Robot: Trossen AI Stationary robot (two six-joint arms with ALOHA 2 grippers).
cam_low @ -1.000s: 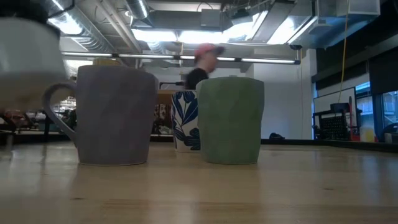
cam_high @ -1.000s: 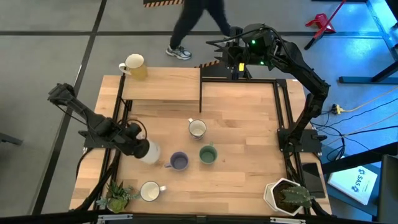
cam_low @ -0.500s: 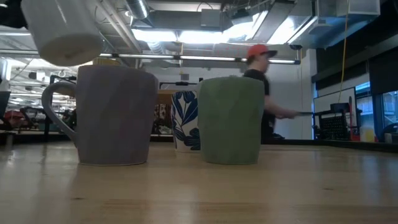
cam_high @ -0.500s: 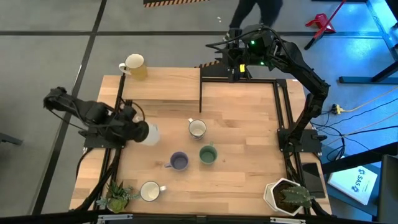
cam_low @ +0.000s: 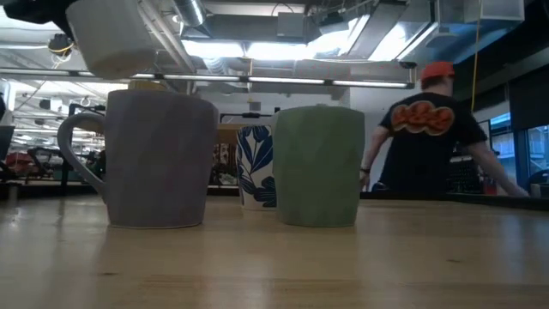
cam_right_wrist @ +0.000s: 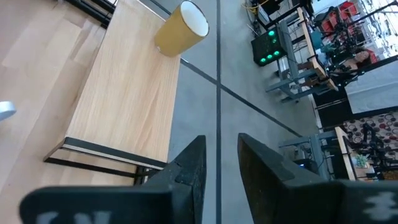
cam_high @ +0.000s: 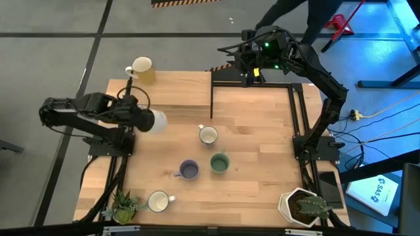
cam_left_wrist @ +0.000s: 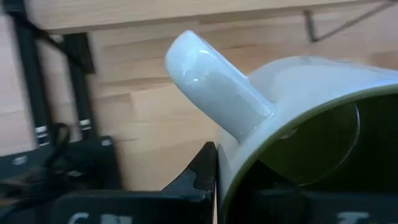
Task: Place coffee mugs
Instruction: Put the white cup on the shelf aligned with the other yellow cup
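Note:
My left gripper (cam_high: pixel 141 120) is shut on a white mug (cam_high: pixel 156 121) with a dark olive inside, carried above the table's left part; in the low view this mug (cam_low: pixel 107 39) hangs high and tilted. A pale yellow mug (cam_high: pixel 142 69) stands on the raised shelf. A blue-patterned white mug (cam_high: pixel 208 136), a purple mug (cam_high: pixel 189 170), a green mug (cam_high: pixel 219 162) and a white mug (cam_high: pixel 159 201) stand on their bases on the table. My right gripper (cam_right_wrist: pixel 221 168) waits narrowly open beyond the far edge. My left gripper holds the white mug at its rim (cam_left_wrist: pixel 249 165), next to the handle (cam_left_wrist: pixel 214 87). One finger (cam_left_wrist: pixel 202 177) lies outside the wall; the other is hidden by the mug. It comes steeply down from the table's left. The mug is lifted clear, roughly upright but tilted, base down.
A raised wooden shelf (cam_high: pixel 174 92) spans the far left, with black frame rails (cam_high: pixel 211 95) beside it. A small plant (cam_high: pixel 122 207) stands at the near left corner and a white plant pot (cam_high: pixel 303 207) at the near right. A person (cam_low: pixel 429 129) walks beyond the far edge.
My left gripper has carried the white mug up and toward the far edge, from beside the purple mug to a spot near the shelf. The mug has stayed roughly upright in the hold. The person behind the table has walked to the right.

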